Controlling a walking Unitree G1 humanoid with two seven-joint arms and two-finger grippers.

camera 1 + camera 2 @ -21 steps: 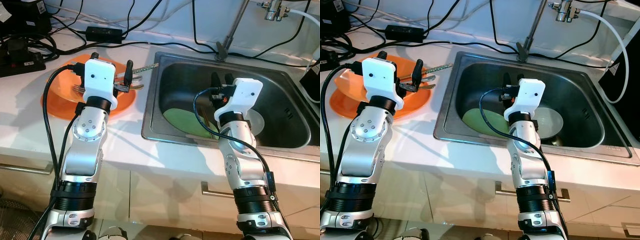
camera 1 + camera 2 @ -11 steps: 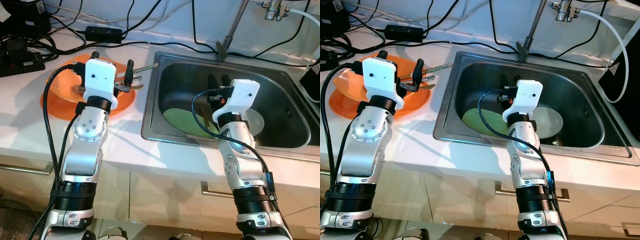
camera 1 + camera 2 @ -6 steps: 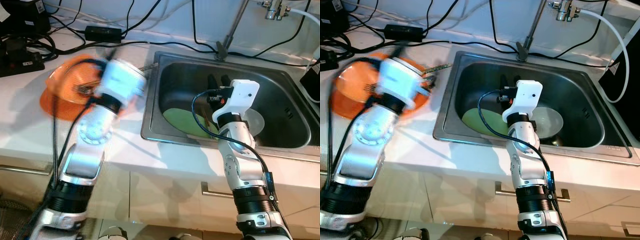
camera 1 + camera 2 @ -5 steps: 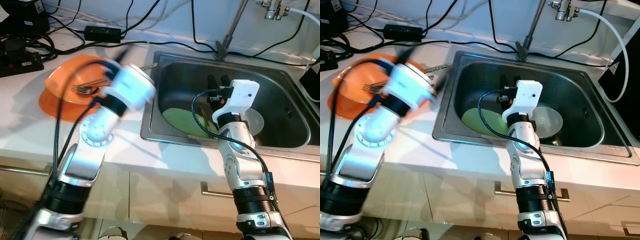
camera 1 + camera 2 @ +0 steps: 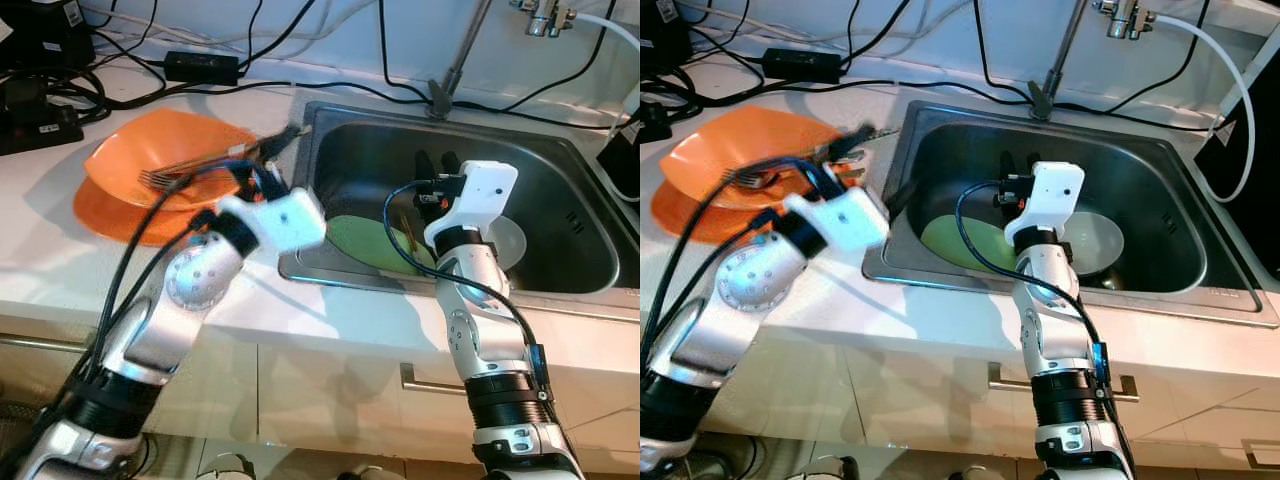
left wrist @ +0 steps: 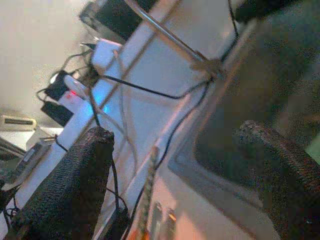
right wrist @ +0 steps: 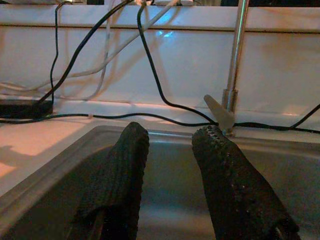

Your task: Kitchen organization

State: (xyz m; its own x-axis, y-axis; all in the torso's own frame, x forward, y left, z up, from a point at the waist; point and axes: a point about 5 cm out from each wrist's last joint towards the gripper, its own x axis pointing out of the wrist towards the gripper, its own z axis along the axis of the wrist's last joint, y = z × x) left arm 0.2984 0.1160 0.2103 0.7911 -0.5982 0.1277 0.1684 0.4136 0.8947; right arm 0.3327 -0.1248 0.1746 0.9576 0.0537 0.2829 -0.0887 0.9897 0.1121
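White table (image 5: 50, 250) carried steel sink (image 5: 560, 165) and stacked orange plates (image 5: 150, 165). Green plate (image 5: 365, 240) and white bowl (image 5: 510, 240) lay inside sink. Forks (image 5: 185, 175) rested on upper orange plate. Left pincer (image 5: 275, 165), motion-blurred, hung at sink's left rim, fingers spread wide, empty. Right pincer (image 5: 435, 163) hung over sink, fingers slightly apart, empty.

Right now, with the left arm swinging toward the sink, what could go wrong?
The left gripper, fingers open and blurred with motion, passes close to the forks on the orange bowl; it could knock them off. It may also strike the sink rim. Cables behind could snag.
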